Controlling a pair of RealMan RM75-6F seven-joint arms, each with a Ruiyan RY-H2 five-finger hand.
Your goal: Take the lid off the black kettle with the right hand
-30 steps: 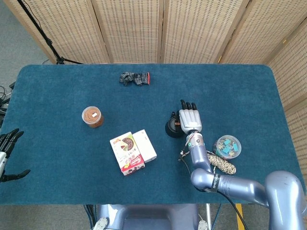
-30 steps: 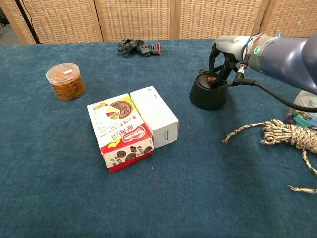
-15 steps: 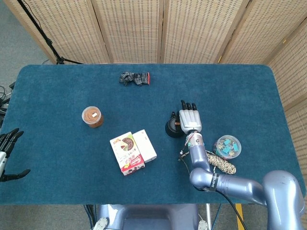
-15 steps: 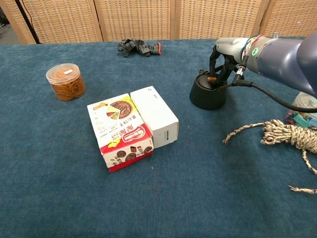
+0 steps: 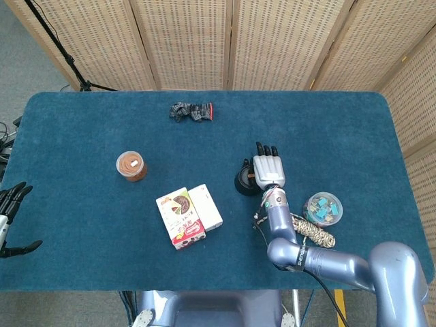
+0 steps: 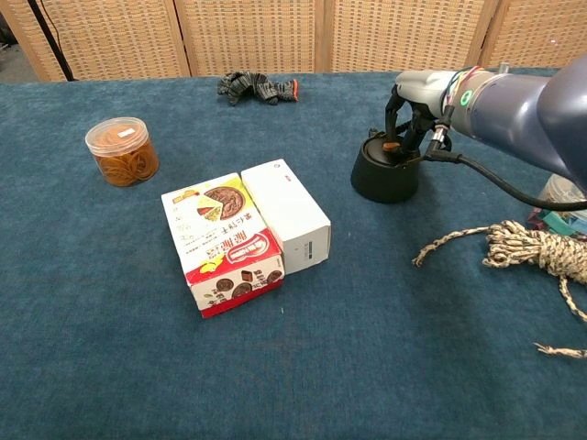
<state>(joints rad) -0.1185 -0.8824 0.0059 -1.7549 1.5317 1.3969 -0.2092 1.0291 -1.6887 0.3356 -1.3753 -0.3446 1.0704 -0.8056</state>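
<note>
Now, left hand (image 5: 13, 218): I am seeing it at the far left edge of the head view, off the table (image 5: 82, 259), fingers spread and holding nothing.
Jar (image 6: 122, 150): it is standing at the left of the chest view, full of orange-brown bands.
Boxes: a red-and-yellow snack box (image 6: 220, 244) is lying at centre left, touching a white box (image 6: 285, 215) on its right.
Gloves (image 6: 259, 89): a dark bundle is lying near the top centre.
Black kettle (image 6: 385, 170): it is sitting right of centre, its lid (image 6: 391, 149) on, with a small brown knob on top.
Right hand (image 6: 415, 110): I am curling its fingers down around the lid knob; whether they are actually pinching it, I cannot tell.
Rope (image 6: 532, 250): it is lying coiled at the lower right.
Tub (image 5: 323, 208): it is sitting right of the kettle in the head view, holding small coloured clips.
</note>
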